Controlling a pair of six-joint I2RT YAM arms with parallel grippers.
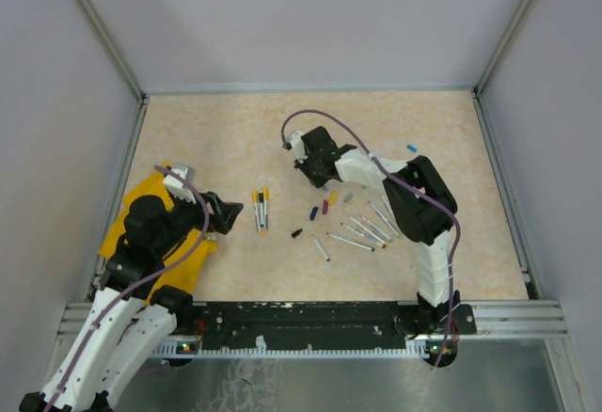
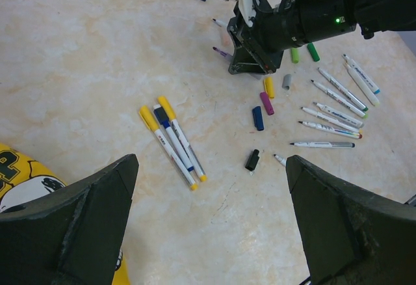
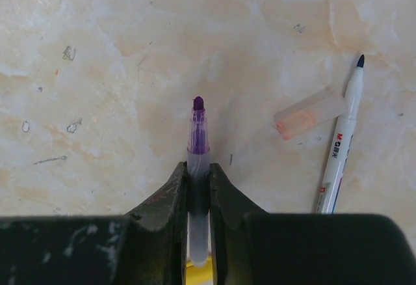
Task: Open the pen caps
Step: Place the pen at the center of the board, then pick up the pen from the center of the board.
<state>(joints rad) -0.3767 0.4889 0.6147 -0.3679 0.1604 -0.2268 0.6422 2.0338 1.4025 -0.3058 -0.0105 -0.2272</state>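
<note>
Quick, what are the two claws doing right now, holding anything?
Left gripper: open, holding nothing.
Right gripper: shut on a purple-tipped pen.

Light is bright, even and diffuse, falling from overhead. In the top view the desk (image 1: 235,149) is evenly lit with no glare, and both arms cast only faint, short shadows. The metal rail (image 1: 508,318) at 6 o'clock carries a dull sheen. In the left wrist view the pens (image 2: 172,142) are sharp with thin, soft shadows, while the left end effector (image 2: 211,162), spread wide at 7 and 5 o'clock, is dark and slightly soft. In the right wrist view the right end effector (image 3: 198,168), clamped on the purple pen (image 3: 198,135), is nearly black at 6 o'clock. The desk toward 12 o'clock looks pale, almost washed out.
</note>
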